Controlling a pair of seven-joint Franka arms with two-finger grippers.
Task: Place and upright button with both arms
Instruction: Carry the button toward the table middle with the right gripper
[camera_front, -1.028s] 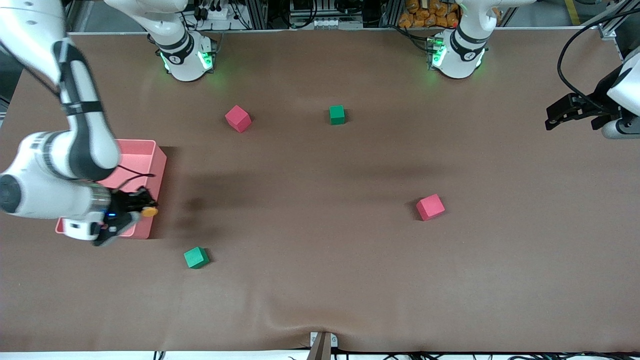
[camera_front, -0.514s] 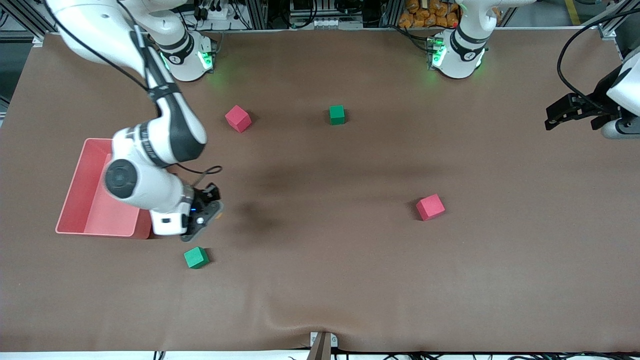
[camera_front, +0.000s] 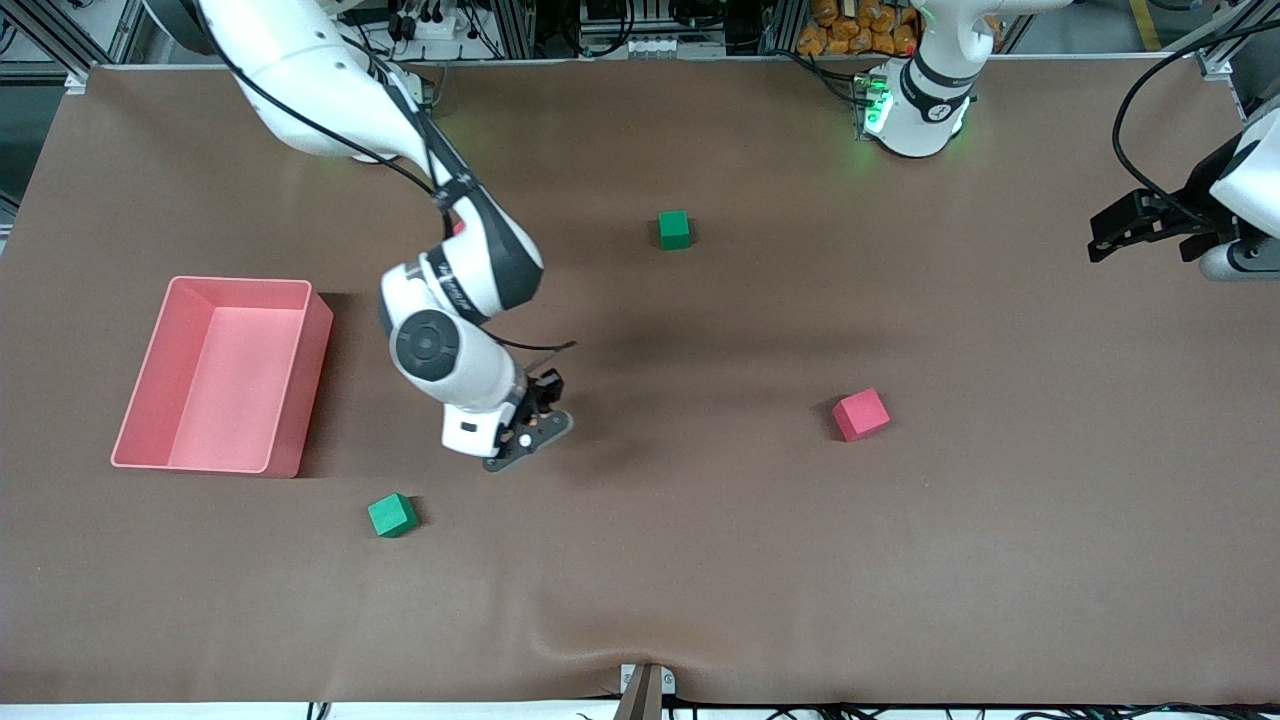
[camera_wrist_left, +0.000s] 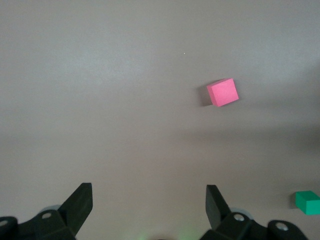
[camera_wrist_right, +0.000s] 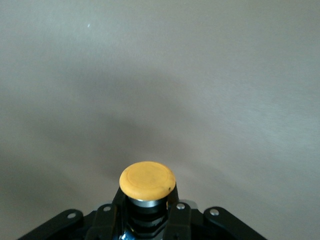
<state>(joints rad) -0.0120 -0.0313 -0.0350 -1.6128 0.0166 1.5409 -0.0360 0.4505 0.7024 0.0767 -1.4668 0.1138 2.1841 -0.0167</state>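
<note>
Orange, smooth and round, the button (camera_wrist_right: 147, 181) cap points away from the right tool (camera_front: 540, 418), clamped by its black body over the brown tabletop (camera_front: 700, 560), about 2 o'clock of the nearer green cube (camera_front: 674, 229). The left tool (camera_wrist_left: 150, 210) waits, fingers wide.

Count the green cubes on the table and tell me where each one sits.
2. One green cube lies toward the robots' bases, near mid-table. The other green cube lies nearer the front camera, close to the pink bin. The right arm may hide more.

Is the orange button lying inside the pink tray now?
No. The pink tray holds nothing; the button sits between the right gripper jaws over the brown table.
</note>
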